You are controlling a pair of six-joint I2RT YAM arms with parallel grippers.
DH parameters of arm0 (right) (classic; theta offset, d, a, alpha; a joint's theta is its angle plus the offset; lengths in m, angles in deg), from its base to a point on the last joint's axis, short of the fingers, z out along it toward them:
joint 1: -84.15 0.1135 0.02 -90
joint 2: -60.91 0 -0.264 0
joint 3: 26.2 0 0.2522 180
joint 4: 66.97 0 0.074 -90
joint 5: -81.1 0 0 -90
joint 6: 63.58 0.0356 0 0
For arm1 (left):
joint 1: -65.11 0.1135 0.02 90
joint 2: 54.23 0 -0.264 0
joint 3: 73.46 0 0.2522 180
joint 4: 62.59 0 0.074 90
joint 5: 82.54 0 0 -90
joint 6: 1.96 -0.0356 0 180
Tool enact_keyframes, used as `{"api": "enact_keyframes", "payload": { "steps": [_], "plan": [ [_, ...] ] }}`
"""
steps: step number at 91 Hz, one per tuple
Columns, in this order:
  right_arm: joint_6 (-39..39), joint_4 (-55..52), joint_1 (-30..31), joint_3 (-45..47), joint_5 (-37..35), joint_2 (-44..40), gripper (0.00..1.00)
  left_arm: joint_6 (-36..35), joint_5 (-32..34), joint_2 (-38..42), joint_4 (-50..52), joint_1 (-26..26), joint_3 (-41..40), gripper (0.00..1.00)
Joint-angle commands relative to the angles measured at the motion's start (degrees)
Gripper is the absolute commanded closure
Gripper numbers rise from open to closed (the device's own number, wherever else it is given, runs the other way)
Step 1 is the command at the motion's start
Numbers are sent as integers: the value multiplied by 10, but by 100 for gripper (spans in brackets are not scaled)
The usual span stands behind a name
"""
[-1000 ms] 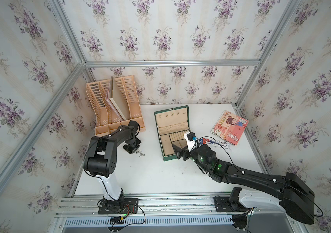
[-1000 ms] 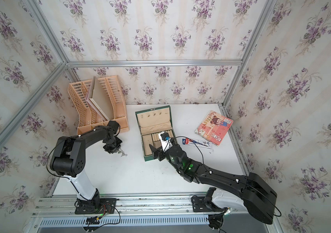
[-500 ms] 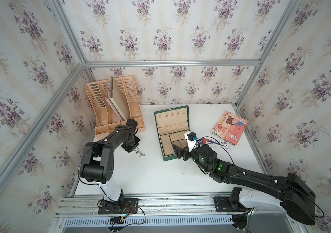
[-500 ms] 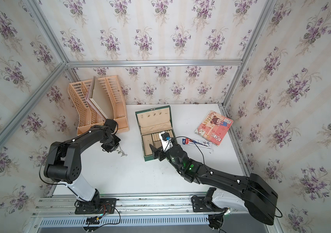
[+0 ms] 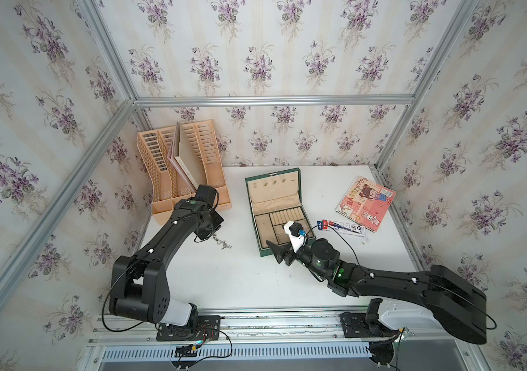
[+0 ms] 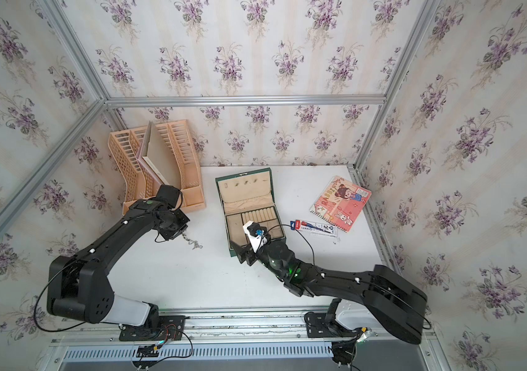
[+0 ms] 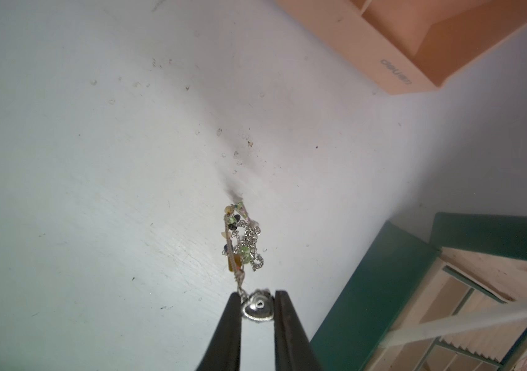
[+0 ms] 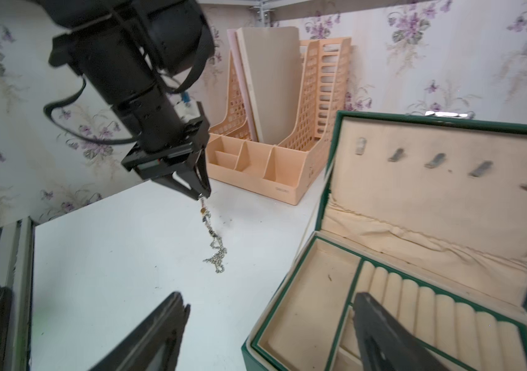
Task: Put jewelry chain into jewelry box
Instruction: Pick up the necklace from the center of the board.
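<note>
Two grippers in play: the left gripper (image 7: pixel 257 308) pinches the chain (image 7: pixel 242 237) by its heart charm (image 7: pixel 258 312), jaws narrow. The rest dangles below it, tail pooled on the table (image 7: pixel 95 160). Meanwhile the right gripper (image 8: pixel 268 297) gapes wide, held in the air above the open box's near edge.

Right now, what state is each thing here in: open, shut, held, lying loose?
jewelry chain: pinched at its heart charm, hanging, lower end on the table.
jewelry box: open, lid tilted back, visible compartments empty.
left claw: shut on the chain.
right claw: open, empty, above the box's near edge.
file organizer: upright, folders standing in it.
notebook: closed, lying flat.
pen pack: lying flat beside the notebook.
</note>
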Motion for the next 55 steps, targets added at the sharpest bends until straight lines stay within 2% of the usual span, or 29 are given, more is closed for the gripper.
{"api": "enact_keyframes", "payload": {
  "steps": [1,8,15,32,55],
  "plan": [
    [-89,272,7,8,35,86,16,-17,-7,19,29,-6,8,99],
    [-119,376,8,-7,39,157,17,-20,-6,35,40,-11,14,99],
    [-129,415,8,-41,55,225,18,-23,-6,52,50,-16,19,99],
    [-84,443,9,-137,98,351,23,-27,-5,78,67,-24,29,99],
    [-64,439,26,-242,104,463,24,-29,-7,92,78,-31,40,98]
  ]
}}
